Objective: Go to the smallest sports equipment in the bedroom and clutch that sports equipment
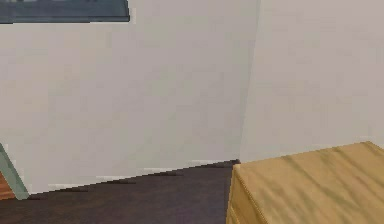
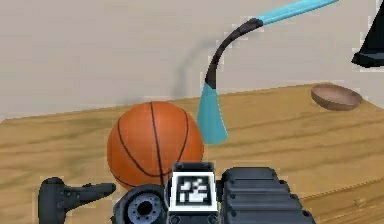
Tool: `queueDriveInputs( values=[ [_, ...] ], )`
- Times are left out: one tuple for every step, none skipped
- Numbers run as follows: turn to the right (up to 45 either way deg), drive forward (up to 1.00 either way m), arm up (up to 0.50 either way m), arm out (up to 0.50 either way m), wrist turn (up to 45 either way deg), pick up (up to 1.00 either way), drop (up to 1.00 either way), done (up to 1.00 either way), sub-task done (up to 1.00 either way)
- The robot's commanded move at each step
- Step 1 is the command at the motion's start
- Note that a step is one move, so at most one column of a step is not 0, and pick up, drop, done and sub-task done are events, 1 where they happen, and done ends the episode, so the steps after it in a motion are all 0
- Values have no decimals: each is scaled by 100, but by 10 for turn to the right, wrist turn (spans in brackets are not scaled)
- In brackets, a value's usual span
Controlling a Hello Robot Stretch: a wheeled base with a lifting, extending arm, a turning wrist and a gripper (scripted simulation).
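An orange basketball (image 2: 153, 143) with black seams rests on a wooden tabletop (image 2: 290, 130) in the arm side view, left of the middle. My gripper (image 2: 64, 196) shows at the bottom edge, its dark fingers reaching to the left just below and left of the ball. A white marker square (image 2: 193, 190) sits on the wrist right under the ball. Whether the gripper touches the ball cannot be made out, and it holds nothing.
A lamp-like thing with a teal base and a bent dark-and-teal stem (image 2: 213, 105) stands right of the ball. A brown bowl (image 2: 336, 97) lies at the far right. The forward view has white walls, dark floor (image 1: 150, 195) and a wooden top (image 1: 310, 185) at lower right.
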Motion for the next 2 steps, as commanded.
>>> queueDriveInputs(
  values=[
    [0,0,0,0,450,0,0,0,0],
    [0,0,0,0,450,0,0,0,0]
  ],
)
